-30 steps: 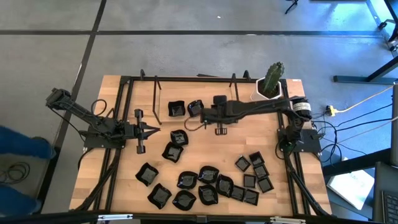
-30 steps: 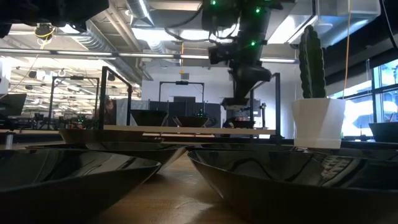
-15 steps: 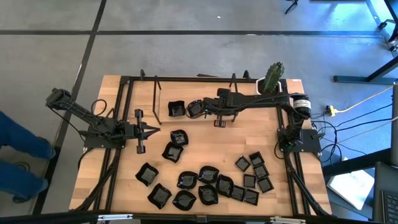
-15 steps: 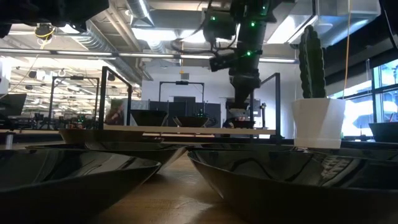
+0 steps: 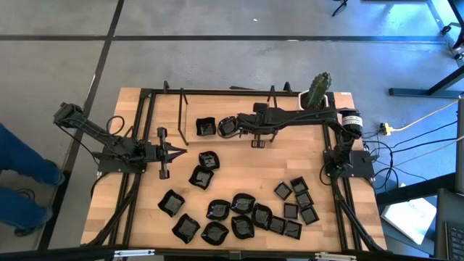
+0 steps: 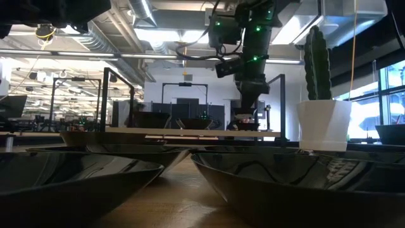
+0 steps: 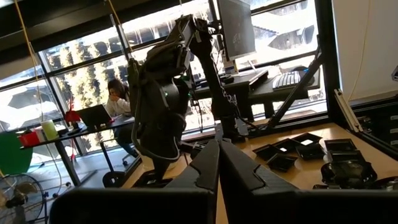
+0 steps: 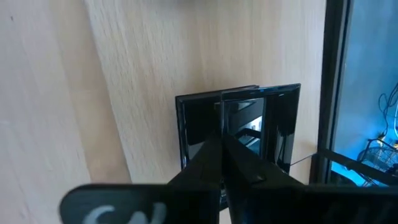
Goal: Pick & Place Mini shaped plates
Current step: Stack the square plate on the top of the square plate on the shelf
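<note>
Pale wooden worktop (image 5: 239, 163) with a black metal frame fills the overhead view, grey floor around it. Most of the tiny glossy black dishes (image 5: 239, 214) lie scattered across the near half, rounded ones toward the middle and square ones (image 5: 297, 201) toward the right. Two more sit at the far edge: a square black dish (image 5: 206, 128) and another black dish (image 5: 226, 127) just beside it, under the tip of the right arm. The right gripper (image 5: 257, 125) reaches in from the right to that far dish, and its fingers (image 8: 239, 163) are pressed together over a square dish; whether they pinch its rim cannot be told. The left gripper (image 5: 181, 151) rests at the left side, well apart from the dishes, fingers (image 7: 239, 171) closed on nothing. A white pot with a green cactus (image 5: 315, 98) stands at the far right corner.
</note>
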